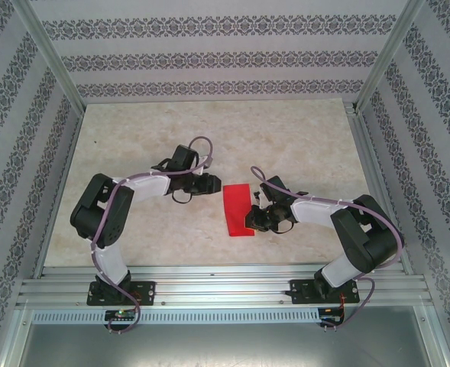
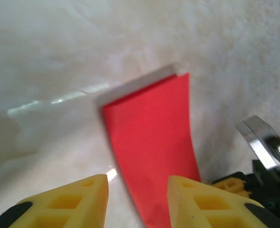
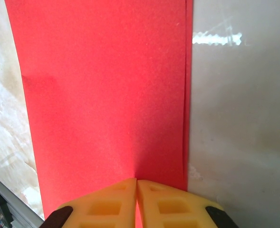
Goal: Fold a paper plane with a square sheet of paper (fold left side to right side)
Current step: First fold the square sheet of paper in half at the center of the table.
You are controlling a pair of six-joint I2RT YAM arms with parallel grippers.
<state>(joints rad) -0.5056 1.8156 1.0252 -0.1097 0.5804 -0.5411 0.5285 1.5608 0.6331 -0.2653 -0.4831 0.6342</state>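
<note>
Red paper, thin and plain with no marks, is the thing to look at here: the sheet of paper (image 1: 238, 210) lies as a long narrow rectangle, doubled over on itself, on the pale marbled table (image 1: 171, 130) between the two claws. In the right wrist view the sheet of paper (image 3: 106, 95) stretches straight ahead of the right claw (image 3: 137, 183). Along the sheet's right side a thin second edge shows just beside the top one, so the two layers do not match exactly. The surface is smooth, with only a faint darker patch near its left side. The yellow fingers (image 3: 111, 199) of the right claw are pressed together, and their tips rest on top of the paper. From above, this right claw (image 1: 257, 216) sits at the sheet's right side, touching it. The left claw (image 1: 213, 183) is just beside the sheet's far left corner. In its own view the left claw (image 2: 137, 183) has its fingers (image 2: 82, 197) apart and holds nothing; the sheet of paper (image 2: 151, 142) runs forward from the gap between them. Whether they touch it I cannot tell.
</note>
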